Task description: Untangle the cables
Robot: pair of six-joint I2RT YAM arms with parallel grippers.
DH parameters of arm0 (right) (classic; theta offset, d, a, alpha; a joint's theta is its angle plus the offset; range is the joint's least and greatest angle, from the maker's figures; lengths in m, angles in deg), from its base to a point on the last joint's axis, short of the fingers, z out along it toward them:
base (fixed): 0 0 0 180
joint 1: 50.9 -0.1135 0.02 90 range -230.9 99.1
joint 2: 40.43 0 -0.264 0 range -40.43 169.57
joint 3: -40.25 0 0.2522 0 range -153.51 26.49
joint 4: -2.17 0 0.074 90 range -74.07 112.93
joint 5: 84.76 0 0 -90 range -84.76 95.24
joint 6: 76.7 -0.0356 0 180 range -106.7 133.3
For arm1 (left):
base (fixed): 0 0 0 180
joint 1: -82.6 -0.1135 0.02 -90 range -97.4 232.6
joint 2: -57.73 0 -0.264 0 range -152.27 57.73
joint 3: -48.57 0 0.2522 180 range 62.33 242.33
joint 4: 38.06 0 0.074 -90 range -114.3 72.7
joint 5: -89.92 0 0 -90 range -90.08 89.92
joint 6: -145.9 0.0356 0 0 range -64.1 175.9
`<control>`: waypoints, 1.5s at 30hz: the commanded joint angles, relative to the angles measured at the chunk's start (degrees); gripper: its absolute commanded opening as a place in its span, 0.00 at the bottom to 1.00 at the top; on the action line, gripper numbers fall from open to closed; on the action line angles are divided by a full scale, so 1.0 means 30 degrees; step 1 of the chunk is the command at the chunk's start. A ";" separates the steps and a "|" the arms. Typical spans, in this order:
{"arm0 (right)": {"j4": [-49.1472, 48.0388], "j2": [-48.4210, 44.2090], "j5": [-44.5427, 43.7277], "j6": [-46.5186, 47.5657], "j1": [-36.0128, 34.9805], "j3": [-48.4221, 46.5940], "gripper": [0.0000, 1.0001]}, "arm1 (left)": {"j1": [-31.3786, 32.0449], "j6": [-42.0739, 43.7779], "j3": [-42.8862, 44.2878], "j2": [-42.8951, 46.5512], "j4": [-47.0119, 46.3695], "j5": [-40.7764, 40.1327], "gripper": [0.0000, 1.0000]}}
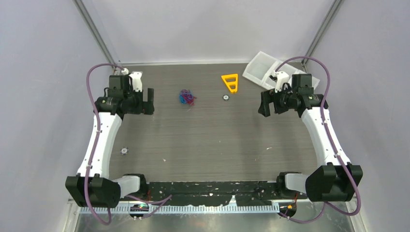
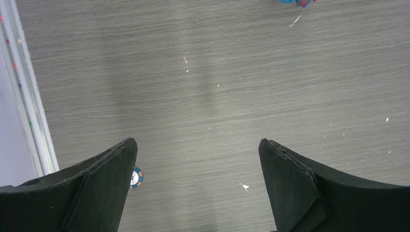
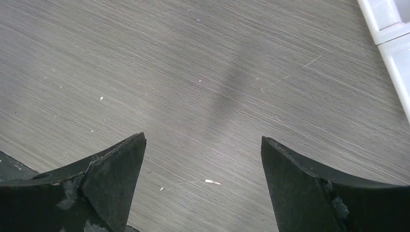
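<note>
Tightly clumped cables (image 1: 186, 97) — red, blue, purple

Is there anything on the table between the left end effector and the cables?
Nothing visible. The left end effector is open, and only bare table lies between it and the cables. The orange triangle lies on the far side of the cables.
</note>
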 commanded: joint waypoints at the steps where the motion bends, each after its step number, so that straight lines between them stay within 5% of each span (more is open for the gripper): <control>1: -0.0450 0.0428 0.0855 -0.0441 0.0043 -0.0606 0.95 | 0.0030 -0.0903 0.1780 -0.1408 -0.1456 0.1099 0.99; 12: -0.1298 0.1750 0.1599 -0.1218 0.0023 -0.0390 0.95 | 0.1334 -0.5564 0.4311 -0.7317 -0.7684 0.5158 0.99; 19: -0.1759 0.2976 0.1584 -0.1897 0.0030 -0.0599 0.95 | 0.2954 -0.6736 0.6637 -1.2157 -0.9764 0.4981 0.99; 27: -0.1600 0.3564 0.1584 -0.2248 0.0014 -0.1208 0.95 | 0.3629 -0.7866 0.9246 -1.7048 -0.8660 0.3433 0.97; 34: -0.0982 0.3480 0.1142 -0.1772 0.0020 -0.1152 0.95 | 0.3800 -1.0399 0.8649 -1.8477 -0.9220 0.6292 0.73; 37: -0.1070 0.3426 0.1331 -0.2028 0.0013 -0.0937 0.95 | 0.3982 -1.0853 0.8416 -1.8593 -0.9463 0.7205 0.49; 41: -0.2050 0.3838 0.1828 -0.3250 0.0022 -0.0493 0.95 | 0.4102 -1.0813 0.7548 -1.7937 -1.0719 0.9469 0.00; 45: -0.3513 0.4464 0.3792 -0.4854 -0.0273 -0.0189 0.97 | 0.5208 -0.8308 0.4861 -1.4492 -1.1848 1.1975 0.00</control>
